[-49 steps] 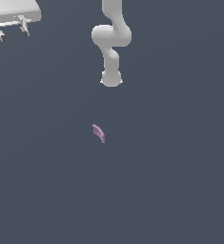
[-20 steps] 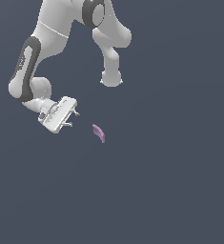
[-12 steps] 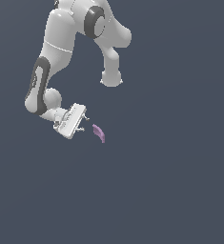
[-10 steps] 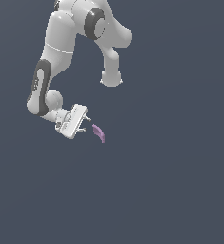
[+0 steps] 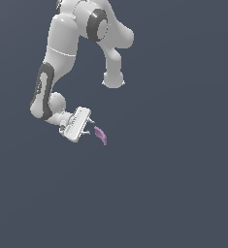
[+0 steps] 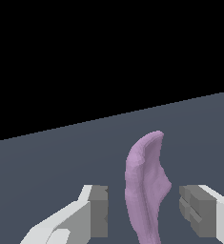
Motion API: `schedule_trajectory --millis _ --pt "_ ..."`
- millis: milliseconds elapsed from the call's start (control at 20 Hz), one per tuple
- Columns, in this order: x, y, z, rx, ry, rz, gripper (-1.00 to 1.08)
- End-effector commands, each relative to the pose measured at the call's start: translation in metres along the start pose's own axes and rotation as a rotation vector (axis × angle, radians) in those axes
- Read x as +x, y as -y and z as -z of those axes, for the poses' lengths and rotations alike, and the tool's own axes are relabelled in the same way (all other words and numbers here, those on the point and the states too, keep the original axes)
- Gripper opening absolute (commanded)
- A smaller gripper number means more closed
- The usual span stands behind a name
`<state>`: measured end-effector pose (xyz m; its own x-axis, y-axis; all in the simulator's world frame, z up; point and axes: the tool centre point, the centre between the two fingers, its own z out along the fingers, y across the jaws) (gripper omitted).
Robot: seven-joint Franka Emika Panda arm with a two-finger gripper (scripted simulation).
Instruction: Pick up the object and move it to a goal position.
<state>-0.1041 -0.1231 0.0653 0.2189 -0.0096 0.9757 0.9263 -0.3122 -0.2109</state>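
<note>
**Claw frames purple crescent on grey desk**

A white robot arm [image 5: 62,58] reached down over a plain slate-grey desk [image 5: 173,193], its claw [image 5: 89,127] tilted toward a small pale purple crescent [image 5: 101,135] lying on the surface. In the exterior view, the crescent lay just off the claw's tips, on the exterior view's right of the white claw body, with its curve running down and away from the claw. The piece looked narrower than the claw body beside it.

The wrist view showed the relation more closely. The crescent [image 6: 144,188] stood between the two fingers [image 6: 96,212], its narrow end pointing away from the camera across the desk [image 6: 46,157]. The claw [image 6: 146,209] was spread wide: a gap of bare desk showed on each side of the purple piece, and neither grey pad touched it. The gap looked somewhat narrower on the side where the crescent's bulge faced the pad.

The crescent rested on the desk and was not lifted. The matte purple surface showed a soft ridge along its length. Beyond the far edge of the desk the wrist view was black. The arm's base stood well apart from the crescent, toward the top of the exterior view.
</note>
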Motion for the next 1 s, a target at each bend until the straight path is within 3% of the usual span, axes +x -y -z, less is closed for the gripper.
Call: schedule_trajectory --millis 0,700,750,950 --pt "0.0 0.001 -0.003 0.003 -0.001 0.001 0.28" --pt "0.0 0.002 -0.032 0.003 -0.001 0.001 0.28" --pt "0.0 0.002 -0.032 0.003 -0.001 0.001 -1.0" --pt "0.0 0.002 -0.032 0.003 -0.001 0.001 -1.0"
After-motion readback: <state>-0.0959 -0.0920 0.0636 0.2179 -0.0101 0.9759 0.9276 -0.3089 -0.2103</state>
